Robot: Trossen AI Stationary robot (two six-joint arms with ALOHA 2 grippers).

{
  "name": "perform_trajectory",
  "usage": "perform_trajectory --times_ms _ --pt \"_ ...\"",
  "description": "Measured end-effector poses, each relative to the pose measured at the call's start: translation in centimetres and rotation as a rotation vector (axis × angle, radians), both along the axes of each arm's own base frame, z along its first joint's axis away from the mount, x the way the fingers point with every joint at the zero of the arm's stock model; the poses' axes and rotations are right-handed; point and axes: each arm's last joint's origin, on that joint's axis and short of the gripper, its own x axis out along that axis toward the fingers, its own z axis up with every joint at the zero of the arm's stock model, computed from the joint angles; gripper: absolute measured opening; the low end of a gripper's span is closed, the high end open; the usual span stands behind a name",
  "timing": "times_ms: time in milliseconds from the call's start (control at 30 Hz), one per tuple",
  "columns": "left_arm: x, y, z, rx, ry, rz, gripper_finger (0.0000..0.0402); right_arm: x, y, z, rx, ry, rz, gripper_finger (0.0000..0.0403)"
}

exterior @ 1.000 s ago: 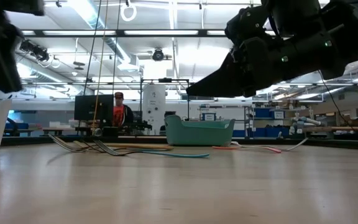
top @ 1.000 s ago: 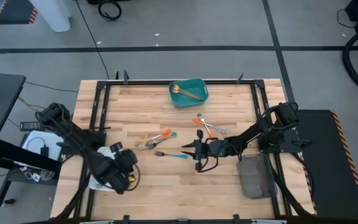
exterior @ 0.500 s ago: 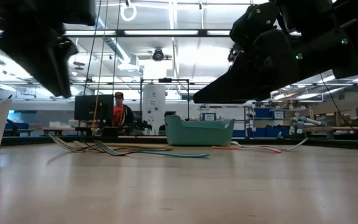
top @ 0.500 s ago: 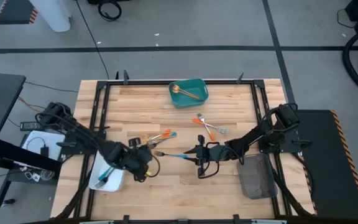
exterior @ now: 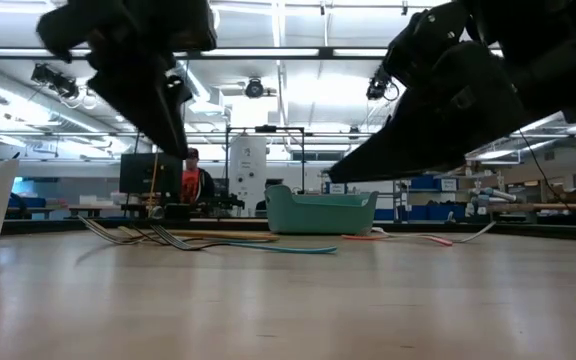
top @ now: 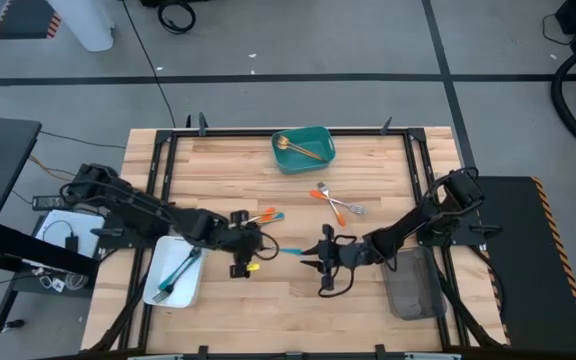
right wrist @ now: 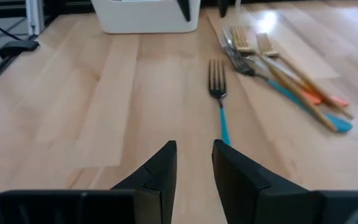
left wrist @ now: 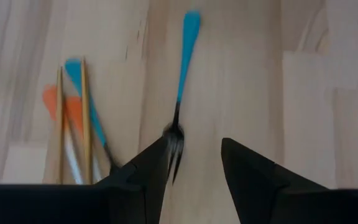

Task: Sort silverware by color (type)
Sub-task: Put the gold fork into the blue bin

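Both end effectors [top: 251, 246] [top: 320, 258] hover, fingers parted, flanking blue-handled fork [top: 280, 250].

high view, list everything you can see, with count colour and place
table: one, light wood
teal tray: one, far edge, gold piece inside
white tray: one, left near side, teal-handled piece inside
grey tray: one, right near side
blue-handled fork: one, centre, alone
mixed pile: gold, teal, orange, left of centre
orange-handled pair: two, right of centre
left gripper: open, over the fork
right gripper: open, near centre
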Motion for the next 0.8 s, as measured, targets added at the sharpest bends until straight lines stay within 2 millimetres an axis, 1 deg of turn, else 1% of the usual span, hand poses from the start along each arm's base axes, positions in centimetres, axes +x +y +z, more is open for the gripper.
perform_trajectory --times_ms 233,333,500,633,733,800 --pt "1.3 1.3 -1.1 -0.033 0.014 -0.007 0.0157 -0.4 0.7 -0.1 0.075 0.012 -0.004 0.0110" --pt "1.7 1.9 -1.6 -0.038 0.022 0.011 0.0157 -0.5 1.0 -0.2 0.089 0.018 -0.019 0.0110" --pt "2.1 3.3 -1.9 -0.034 0.026 0.057 0.0157 -0.9 1.5 -0.4 0.088 0.033 -0.040 0.0110" --pt "2.4 4.2 -1.8 0.028 0.012 0.043 0.0157 -1.3 2.0 -0.5 0.070 0.027 -0.075 0.0110" --pt "2.5 4.4 -1.8 0.112 -0.013 0.018 0.0157 -1.6 2.4 -0.5 0.033 0.025 -0.082 0.0110" --pt "2.6 4.3 -2.2 0.142 -0.064 -0.003 0.0157 -1.7 2.6 -0.5 0.007 0.015 -0.098 0.0110"
